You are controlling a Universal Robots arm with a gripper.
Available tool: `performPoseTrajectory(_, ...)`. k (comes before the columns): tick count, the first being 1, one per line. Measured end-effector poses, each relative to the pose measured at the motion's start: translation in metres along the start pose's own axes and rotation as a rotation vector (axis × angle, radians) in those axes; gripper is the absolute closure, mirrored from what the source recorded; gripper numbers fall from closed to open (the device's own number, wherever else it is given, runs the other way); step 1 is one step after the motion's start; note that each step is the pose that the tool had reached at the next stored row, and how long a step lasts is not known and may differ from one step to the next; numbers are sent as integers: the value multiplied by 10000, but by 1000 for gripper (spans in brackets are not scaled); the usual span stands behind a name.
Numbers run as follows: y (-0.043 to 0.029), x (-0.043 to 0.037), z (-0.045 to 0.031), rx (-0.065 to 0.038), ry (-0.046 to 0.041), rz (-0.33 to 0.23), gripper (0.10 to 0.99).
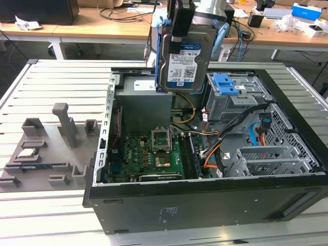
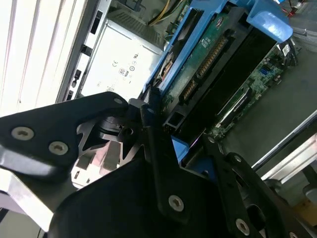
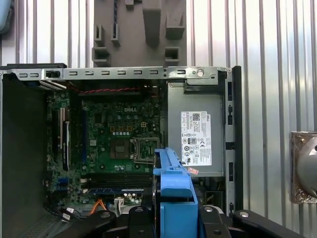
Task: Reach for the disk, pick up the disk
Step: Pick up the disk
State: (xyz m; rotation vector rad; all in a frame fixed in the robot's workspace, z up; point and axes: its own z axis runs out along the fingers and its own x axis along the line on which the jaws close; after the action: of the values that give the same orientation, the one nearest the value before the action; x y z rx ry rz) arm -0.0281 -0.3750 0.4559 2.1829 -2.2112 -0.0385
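Gripper (image 1: 180, 35) clamping disk (image 1: 188, 51), label (image 1: 183, 70) in exterior view, underside (image 2: 210, 52) in second wrist view

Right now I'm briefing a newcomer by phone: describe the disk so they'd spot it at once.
Find the open black computer case on the slatted table. Above it, the hand grips the disk upright. It is the flat silver slab with a white-and-blue label and blue edge bracket, unlike the grey power supply below or the blue cage latch.
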Motion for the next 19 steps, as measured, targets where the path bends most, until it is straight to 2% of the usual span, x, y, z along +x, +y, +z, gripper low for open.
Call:
performPoseTrajectory(12,-13,199,1,0,-1,0,718)
performPoseTrajectory(16,-21,317,2,1,-1,0,718)
performPoseTrajectory(19,-25,371,2,0,0,0,718)
